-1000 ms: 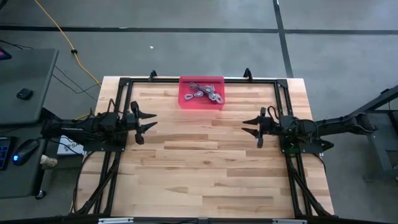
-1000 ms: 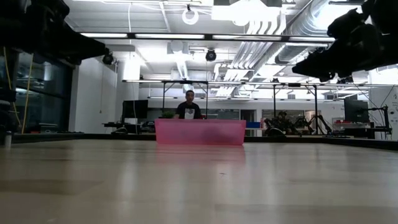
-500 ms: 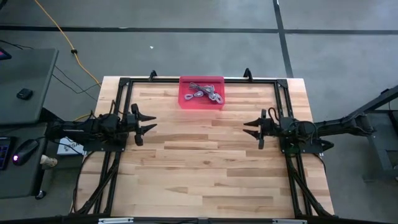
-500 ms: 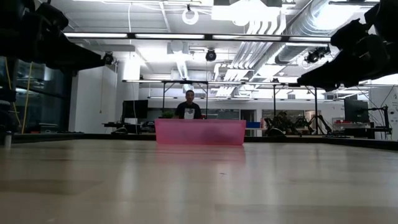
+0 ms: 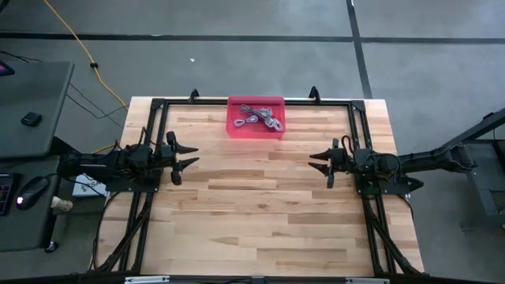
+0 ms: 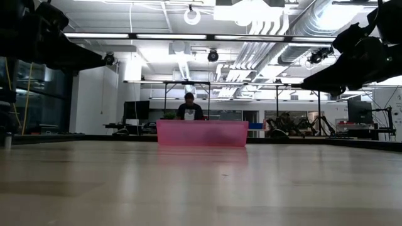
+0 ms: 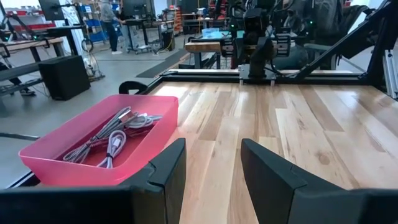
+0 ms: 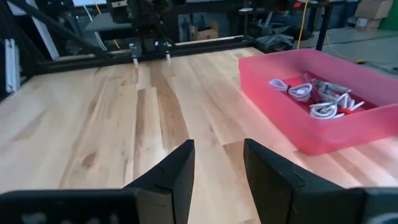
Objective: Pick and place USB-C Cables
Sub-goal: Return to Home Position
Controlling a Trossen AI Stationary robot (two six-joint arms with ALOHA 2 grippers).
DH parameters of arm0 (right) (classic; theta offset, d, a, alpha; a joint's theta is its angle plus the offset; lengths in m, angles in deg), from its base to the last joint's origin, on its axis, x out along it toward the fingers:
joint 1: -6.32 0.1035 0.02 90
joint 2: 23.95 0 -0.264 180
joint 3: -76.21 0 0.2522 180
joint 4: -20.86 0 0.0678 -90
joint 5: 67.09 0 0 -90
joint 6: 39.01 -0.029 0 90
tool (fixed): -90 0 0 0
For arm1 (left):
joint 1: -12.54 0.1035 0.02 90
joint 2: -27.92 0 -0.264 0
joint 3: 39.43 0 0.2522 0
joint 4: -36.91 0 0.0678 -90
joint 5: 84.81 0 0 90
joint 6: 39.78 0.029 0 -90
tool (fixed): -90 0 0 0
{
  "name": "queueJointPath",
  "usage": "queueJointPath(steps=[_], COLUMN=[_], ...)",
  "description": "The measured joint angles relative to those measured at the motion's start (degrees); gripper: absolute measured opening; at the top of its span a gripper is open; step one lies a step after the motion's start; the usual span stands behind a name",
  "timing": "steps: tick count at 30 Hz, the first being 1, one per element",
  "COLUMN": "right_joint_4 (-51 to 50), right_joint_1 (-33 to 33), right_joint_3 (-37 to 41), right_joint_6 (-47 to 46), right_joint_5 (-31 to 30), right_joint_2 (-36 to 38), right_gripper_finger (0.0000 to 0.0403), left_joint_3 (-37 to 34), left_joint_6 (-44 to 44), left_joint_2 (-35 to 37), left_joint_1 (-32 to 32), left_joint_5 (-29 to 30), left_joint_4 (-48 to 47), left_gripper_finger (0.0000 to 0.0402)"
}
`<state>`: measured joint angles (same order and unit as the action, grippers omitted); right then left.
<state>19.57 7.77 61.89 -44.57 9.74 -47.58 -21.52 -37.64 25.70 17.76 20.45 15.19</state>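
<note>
The USB-C cables (image 5: 259, 117) are several grey braided bundles lying in a pink tray (image 5: 237, 126) at the middle of the table's far edge. They also show in the left wrist view (image 7: 115, 134) and the right wrist view (image 8: 311, 93). My left gripper (image 5: 189, 155) hovers open over the table's left side, fingers pointing right. My right gripper (image 5: 316, 162) hovers open over the right side, fingers pointing left. Both are above the wood, well short of the tray, and hold nothing. In the low view the pink tray (image 6: 201, 133) hides the cables.
A black frame rail (image 5: 316, 101) runs around the table's edges. Bare wood (image 5: 252, 205) lies between the arms and toward the near edge. A yellow cord (image 5: 75, 39) lies on the floor beyond the table. A person (image 6: 190, 107) stands in the room behind the tray.
Both grippers have sunk a little toward the table and then held still. The right one has also drawn slightly toward the table's right edge. The tray and cables have not moved.
</note>
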Motion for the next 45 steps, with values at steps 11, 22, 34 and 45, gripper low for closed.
queueJointPath(steps=[11,22,34,45], right_joint_4=[-0.2,-0.2,-0.2,-0.2], right_joint_1=[0.0,0.0,0.0,0.0], right_joint_3=[0.0,0.0,0.1,0.1], right_joint_6=[0.0,0.5,0.5,0.5], right_joint_5=[0.2,0.2,0.2,0.3], right_joint_2=[0.0,0.0,0.0,0.0], right_gripper_finger=[0.0128,0.0128,0.0128,0.0128], left_joint_3=[0.0,0.0,0.0,0.0], left_joint_6=[0.0,0.0,0.0,0.0], left_joint_2=[0.0,0.0,0.0,0.0], left_joint_1=[0.0,0.0,0.0,0.0], left_joint_5=[0.1,0.1,0.1,0.1], left_joint_4=[0.0,0.0,0.0,0.0], left_gripper_finger=[0.0133,0.0133,0.0133,0.0133])
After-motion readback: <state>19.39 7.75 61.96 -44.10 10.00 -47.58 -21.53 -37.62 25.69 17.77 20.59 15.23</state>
